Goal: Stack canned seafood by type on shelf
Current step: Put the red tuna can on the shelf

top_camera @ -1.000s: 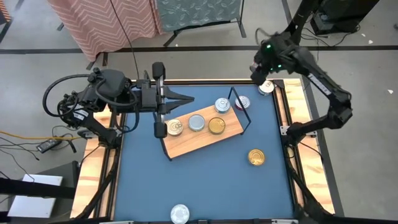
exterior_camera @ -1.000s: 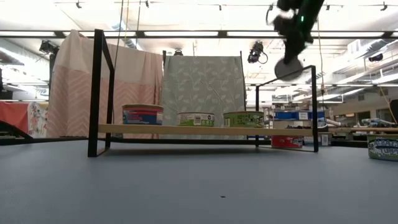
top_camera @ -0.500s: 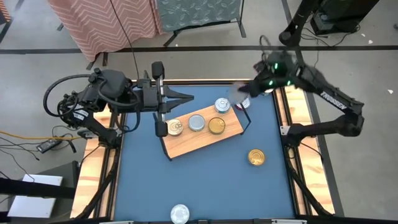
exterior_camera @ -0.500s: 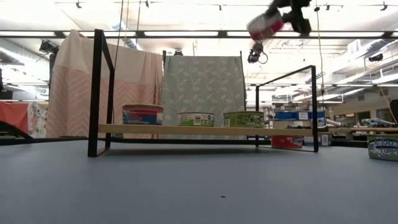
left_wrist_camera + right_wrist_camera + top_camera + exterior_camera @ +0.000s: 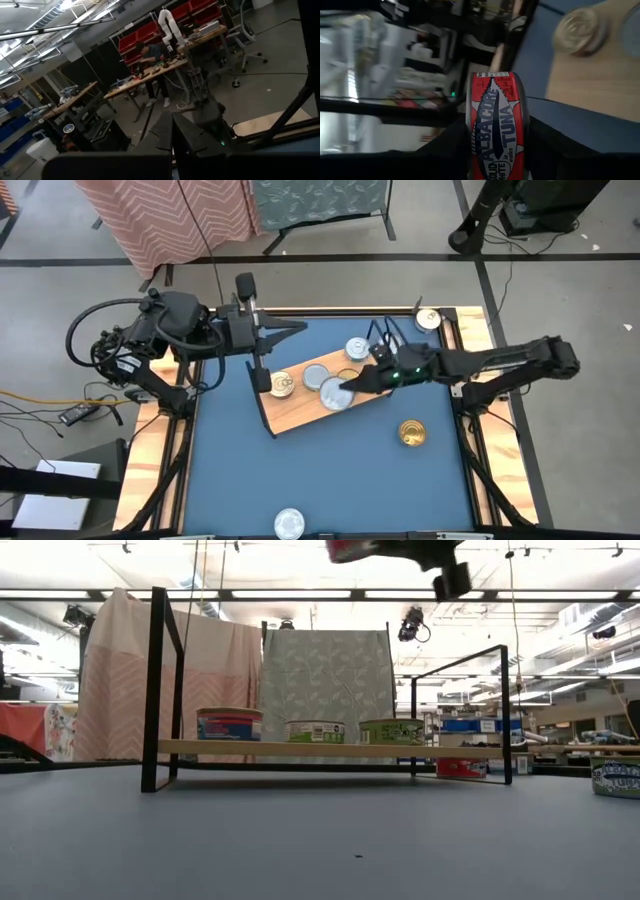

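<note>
The shelf [image 5: 300, 412] is a light-wood board with black wire end frames, lying aslant mid-table. On it rest four cans, three of them seen in the low view as a blue-and-red one [image 5: 229, 724], a middle one [image 5: 314, 730] and a green-labelled one [image 5: 391, 730]. My right gripper [image 5: 347, 386] reaches in from the table's right, high over the board, shut on a red albacore tuna can [image 5: 497, 125] with a silver lid [image 5: 335, 395]. My left gripper [image 5: 300, 332] hangs shut over the far left of the table, holding nothing. My right gripper pinches the tuna can across its thickness: one finger [image 5: 447, 145] lies against one flat face and the other finger against the opposite face, at the can's rim [image 5: 472, 135]. The fingers come nearly level from the table's right. The can is lifted clear above the shelf, lid up.
A silver can [image 5: 357, 348] stands on the shelf's far right corner, and a red can [image 5: 462, 767] shows past its end frame. A gold can [image 5: 412, 432] sits on the blue table at the right, a silver one [image 5: 289, 523] at the near edge, another [image 5: 428, 320] on the far-right wooden rim.
My right gripper has swung from above the table's far right corner toward the left and near side, rolling, and now hangs over the shelf. The held can has turned with it, from showing a flat face to the low view to lying about level, lid up.
</note>
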